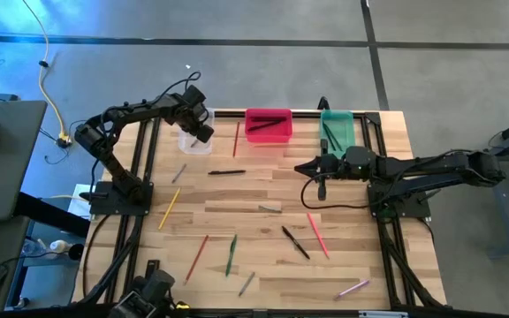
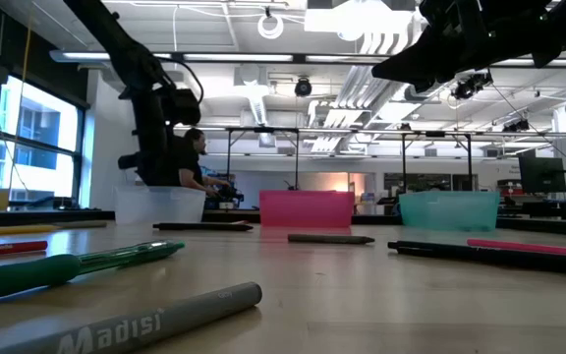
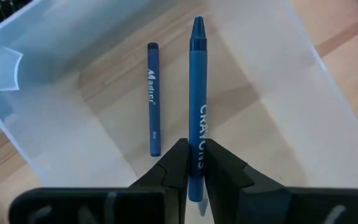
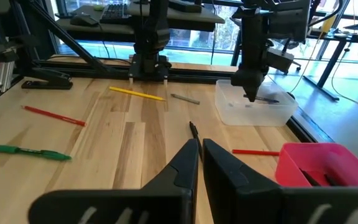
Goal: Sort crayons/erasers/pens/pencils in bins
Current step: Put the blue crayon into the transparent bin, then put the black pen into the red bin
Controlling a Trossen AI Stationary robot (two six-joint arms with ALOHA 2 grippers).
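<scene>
Blue crayon, white-lettered, pinched between the left end effector's near-closed fingers over the clear bin.

I'm looking into a robotics lab: beyond my wooden counter an open hall is stretching back under exposed ceiling ducts and strip lights, a person is sitting at a workstation left of centre, and monitors are standing at the right edge.
</scene>
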